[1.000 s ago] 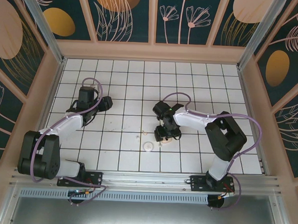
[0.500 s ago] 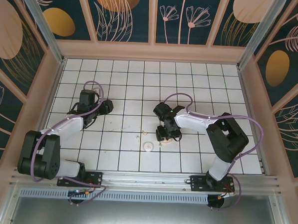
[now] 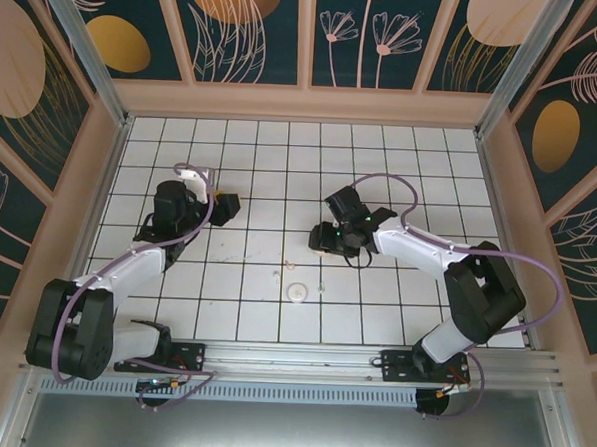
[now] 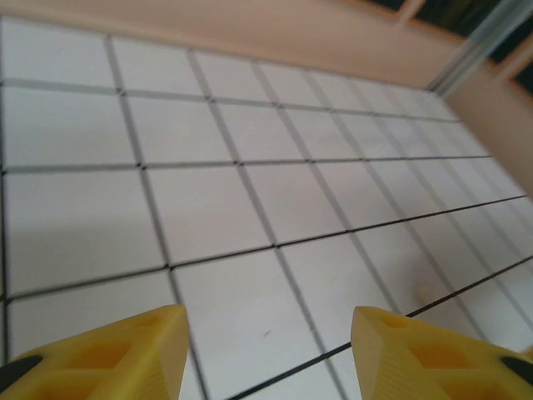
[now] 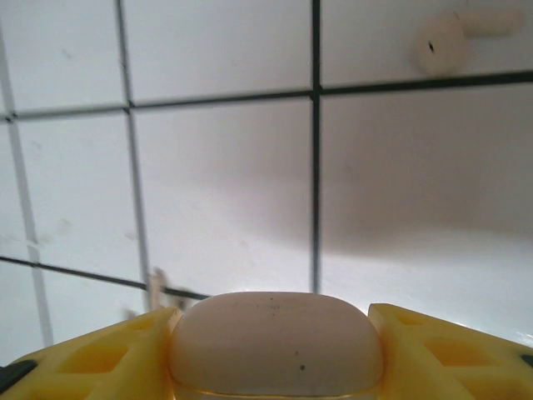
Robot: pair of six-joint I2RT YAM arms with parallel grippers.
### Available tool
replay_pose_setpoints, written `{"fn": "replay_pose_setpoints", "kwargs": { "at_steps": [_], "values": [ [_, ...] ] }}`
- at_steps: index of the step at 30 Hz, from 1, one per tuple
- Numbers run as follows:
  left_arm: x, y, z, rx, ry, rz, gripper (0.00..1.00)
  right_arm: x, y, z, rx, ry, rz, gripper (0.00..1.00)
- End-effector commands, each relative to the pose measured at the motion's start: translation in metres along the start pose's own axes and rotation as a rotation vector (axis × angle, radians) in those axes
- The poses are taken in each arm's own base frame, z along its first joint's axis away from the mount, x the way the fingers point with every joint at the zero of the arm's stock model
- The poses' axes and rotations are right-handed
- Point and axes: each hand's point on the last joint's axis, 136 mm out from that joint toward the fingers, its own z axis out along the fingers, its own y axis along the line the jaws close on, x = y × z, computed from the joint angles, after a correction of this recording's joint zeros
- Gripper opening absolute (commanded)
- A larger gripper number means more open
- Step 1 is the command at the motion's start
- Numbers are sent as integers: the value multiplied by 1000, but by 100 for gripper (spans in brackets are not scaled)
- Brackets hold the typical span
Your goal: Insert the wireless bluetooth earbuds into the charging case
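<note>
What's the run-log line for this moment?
left gripper: open, empty | right gripper: shut on charging case | earbud: loose on table, not in case

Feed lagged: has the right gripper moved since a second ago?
Yes. The right gripper moved away from the round disc, toward the far wall.

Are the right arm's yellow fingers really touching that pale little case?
Touching. Right wrist view: the charging case sits flush between both yellow fingers, no gap.
</note>
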Motion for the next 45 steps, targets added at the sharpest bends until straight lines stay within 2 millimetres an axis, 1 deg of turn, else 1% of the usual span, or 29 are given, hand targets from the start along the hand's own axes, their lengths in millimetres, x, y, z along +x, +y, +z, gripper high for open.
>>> {"fn": "replay_pose_setpoints", "kwargs": {
  "at_steps": [1,5,8,14,18,24,26,29,33,37,41,45],
  "values": [
    [-32,-42,-7,182,-113,87,53,-21,26,-7,-143,-76,106,57],
    [-38,-57,-11,239,-133,126,53,-32,42,-9,-218,-107,155,57],
    [-38,-68,-15,286,-133,170,53,-41,50,-14,-258,-136,179,57],
    [-30,-72,-23,301,-147,231,51,-54,66,-25,-337,-173,202,57],
    [-25,-77,-28,326,-169,249,51,-65,79,-37,-390,-205,202,57],
    [-31,-87,-36,372,-238,272,53,-76,98,-53,-479,-237,216,57],
    [-29,-89,-36,387,-248,296,54,-80,106,-62,-527,-256,218,57],
    [-24,-91,-34,406,-241,341,53,-83,116,-70,-600,-269,227,57],
    [-22,-95,-31,437,-226,333,53,-88,127,-81,-670,-287,238,56],
    [-11,-108,-25,475,-187,349,54,-92,133,-91,-701,-309,247,56],
    [-2,-122,-19,517,-155,353,53,-94,144,-96,-726,-309,239,56],
    [-4,-126,-13,514,-169,324,52,-88,159,-96,-752,-292,228,56]
  ]
}}
